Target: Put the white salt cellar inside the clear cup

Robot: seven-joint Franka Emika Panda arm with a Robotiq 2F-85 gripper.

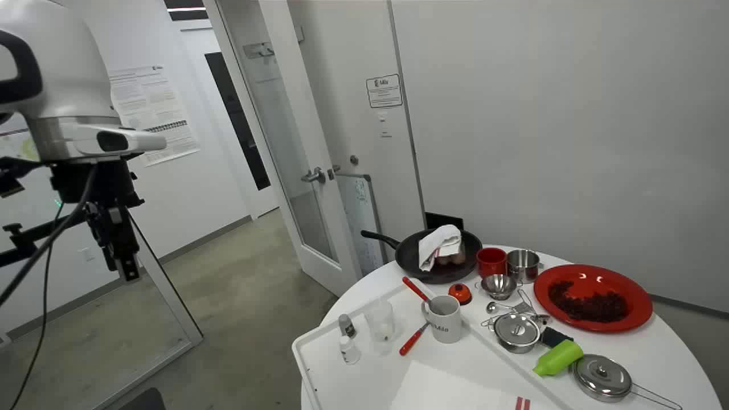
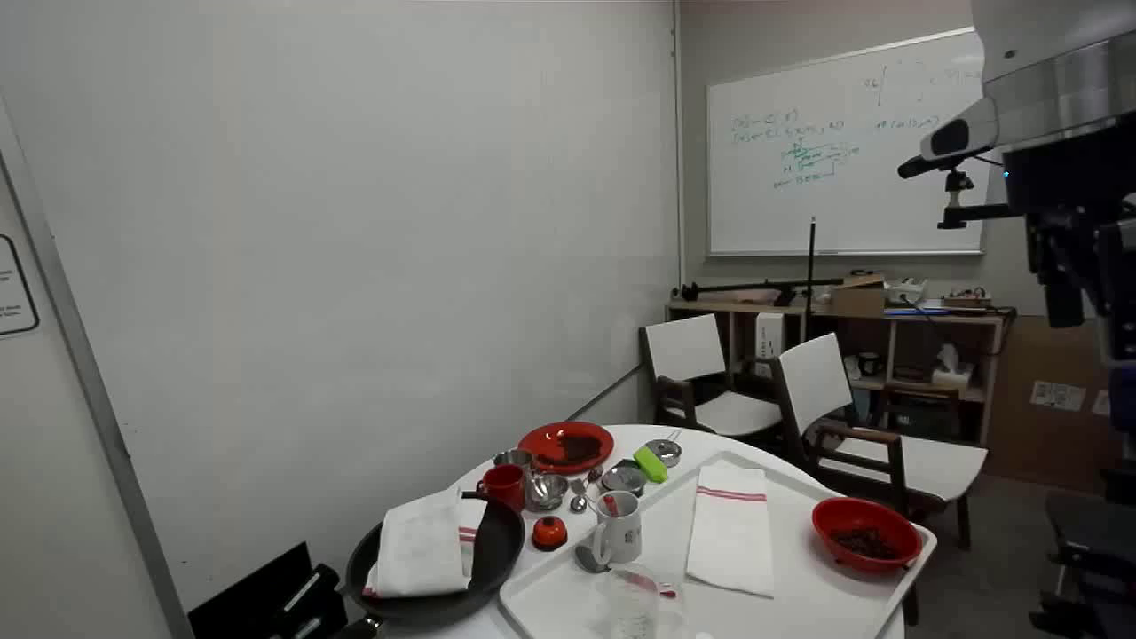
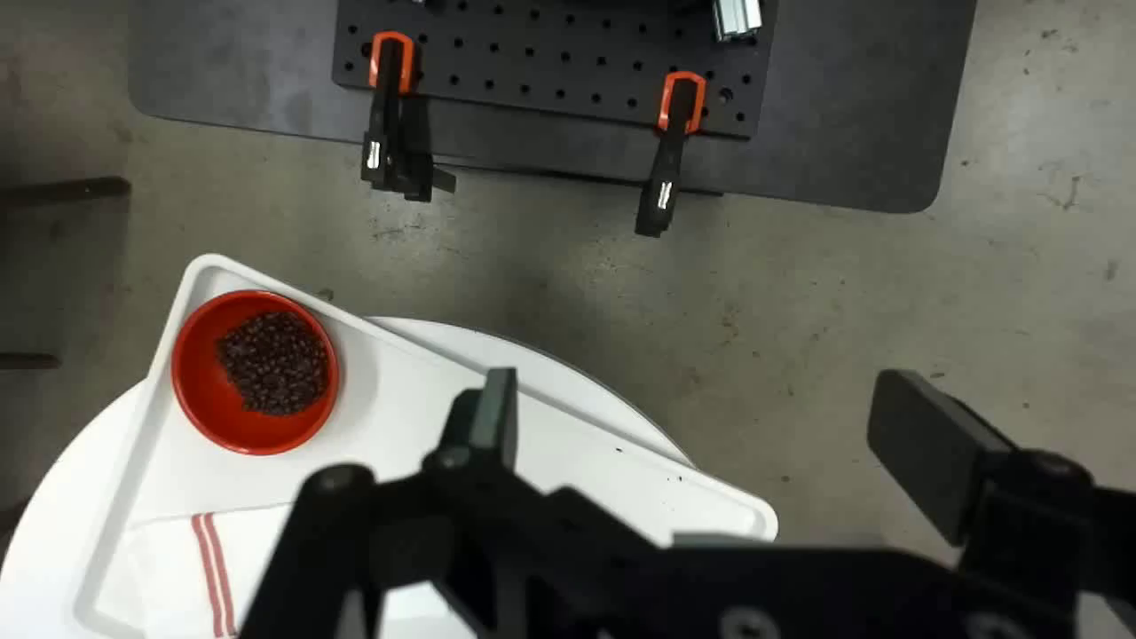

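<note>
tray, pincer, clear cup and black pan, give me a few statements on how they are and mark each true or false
1. The pincer is open. True.
2. The salt cellar is on the tray, outside the clear cup. True.
3. The pincer is holding the clear cup. False: it holds nothing, and the clear cup is on the tray.
4. A cloth is in the black pan. True.
5. The black pan is on the tray. False: it is on the table, off the tray.
</note>
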